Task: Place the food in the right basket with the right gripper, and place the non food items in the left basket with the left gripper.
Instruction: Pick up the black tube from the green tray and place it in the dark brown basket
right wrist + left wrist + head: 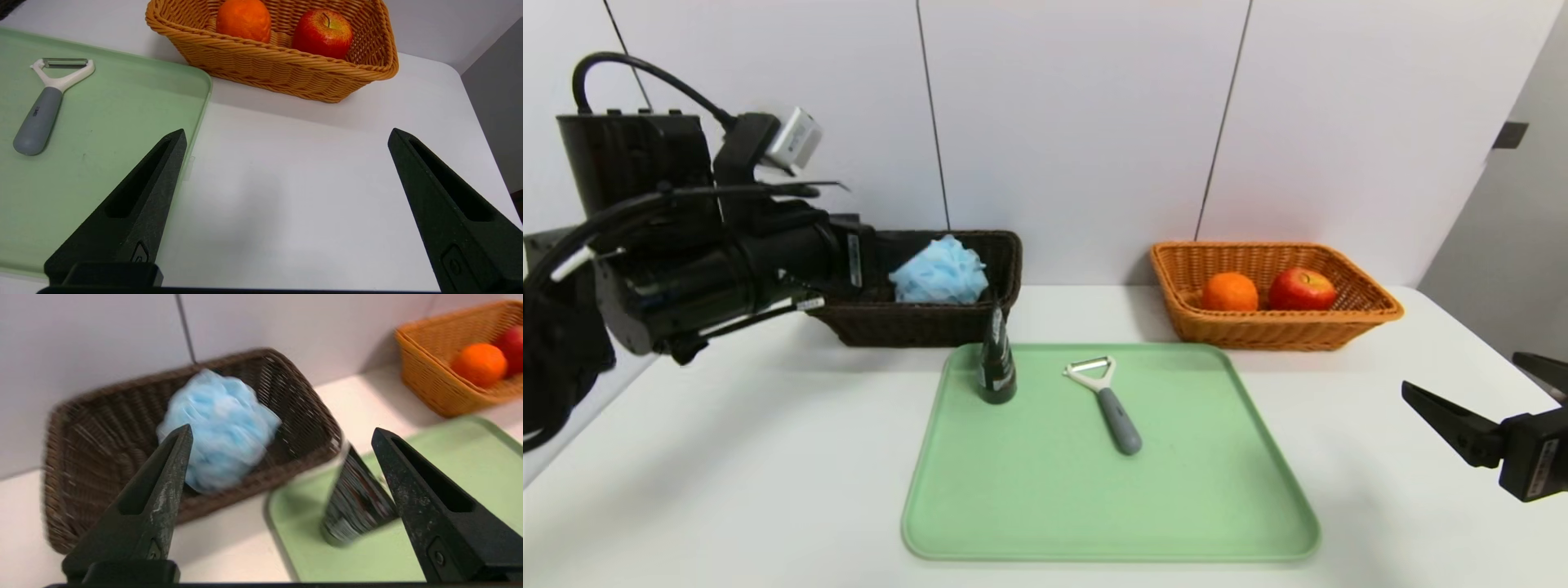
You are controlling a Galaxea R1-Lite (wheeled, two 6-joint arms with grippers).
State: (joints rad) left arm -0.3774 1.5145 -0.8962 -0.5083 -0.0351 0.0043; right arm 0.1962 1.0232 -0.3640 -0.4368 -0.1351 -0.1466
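Black two-armed robot with wedge-shaped fingers

The left arm (711, 273) was a bulky, glossy black cylinder with white label strips, a boxy black housing at its 11 o'clock, a thick black cable looping overhead and a small silver-white camera block on a black bracket. The left gripper (282, 435) had matte black, scuffed, tapering fingers (163, 494) with slotted recesses; the right gripper (286, 134) matched, cleaner.

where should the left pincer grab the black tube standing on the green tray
The black tube stands upright on its cap near the tray's back left corner, tapering to a thin top. Probably best to come in level from the robot's left with the open left pincer and close across the wider lower body; the narrow crimped top seems likelier to slip or tip it.
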